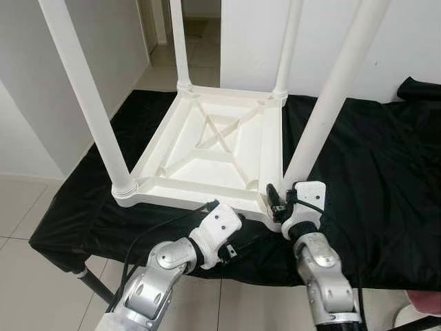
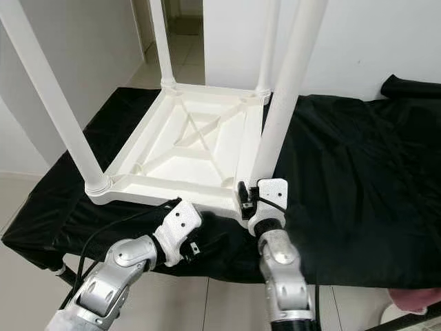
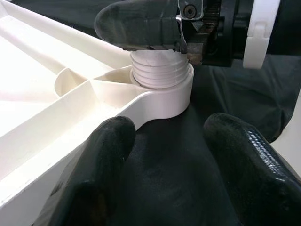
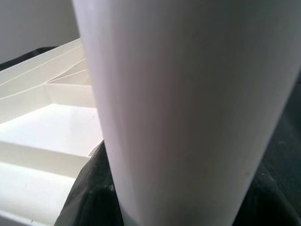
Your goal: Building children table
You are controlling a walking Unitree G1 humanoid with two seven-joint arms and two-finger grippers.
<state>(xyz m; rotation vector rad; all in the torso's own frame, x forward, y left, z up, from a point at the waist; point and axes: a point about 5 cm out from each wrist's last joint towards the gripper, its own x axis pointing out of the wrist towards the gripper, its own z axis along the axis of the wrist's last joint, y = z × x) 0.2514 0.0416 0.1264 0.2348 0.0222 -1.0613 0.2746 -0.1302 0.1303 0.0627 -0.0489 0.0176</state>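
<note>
Left eye view: four legs (image 1: 88, 96); right hand (image 1: 279, 201) grips one, left hand (image 3: 164, 174) wide.

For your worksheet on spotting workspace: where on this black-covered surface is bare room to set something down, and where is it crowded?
Bare: black cloth right of the upturned table. Crowded: its near right corner, where right gripper meets the leg and left gripper waits.

You see the table (image 1: 207, 148) upside down on black cloth (image 1: 372, 165), four legs up. Right gripper (image 1: 279, 203) is at the near-right leg (image 1: 331, 96); left gripper (image 1: 231, 245) sits beside the front edge.
</note>
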